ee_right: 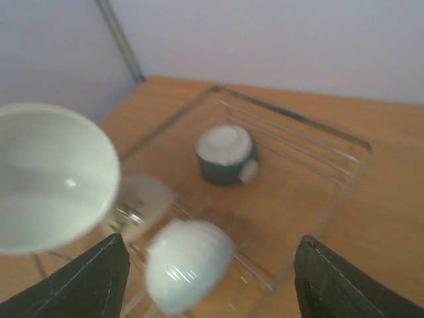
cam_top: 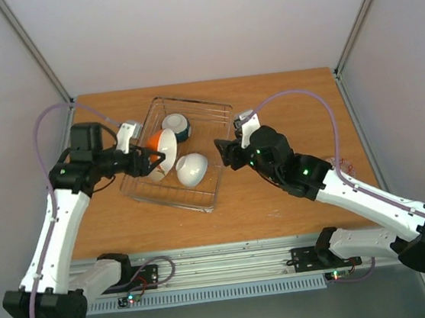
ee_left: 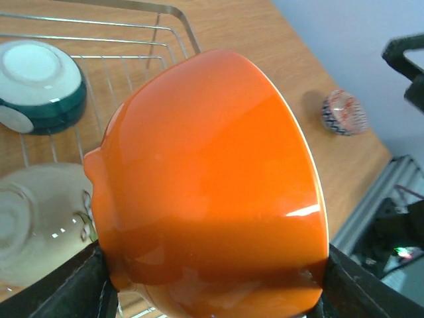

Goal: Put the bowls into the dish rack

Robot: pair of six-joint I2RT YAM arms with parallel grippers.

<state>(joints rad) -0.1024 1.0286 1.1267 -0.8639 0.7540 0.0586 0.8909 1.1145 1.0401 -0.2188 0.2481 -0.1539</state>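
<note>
The dish rack (cam_top: 221,113) is a silver wire basket in the middle of the table. My left gripper (cam_top: 145,160) is shut on an orange bowl (ee_left: 212,172), white inside, held tilted on its side over the rack's left part. One black finger (ee_left: 69,291) presses each side of it. In the rack lie a teal-banded bowl (ee_left: 43,86) upside down, a bowl with a brown sprig (ee_left: 40,225) and a plain white bowl (ee_right: 189,265) on its side. My right gripper (ee_right: 212,291) is open at the rack's right rim, just short of the white bowl and empty.
A small dark-blue patterned bowl (ee_left: 344,112) sits on the bare wood to the right of the rack, near the right arm. The rack wire rim (ee_right: 298,119) stands raised on all sides. Grey walls close in the table at the back and sides.
</note>
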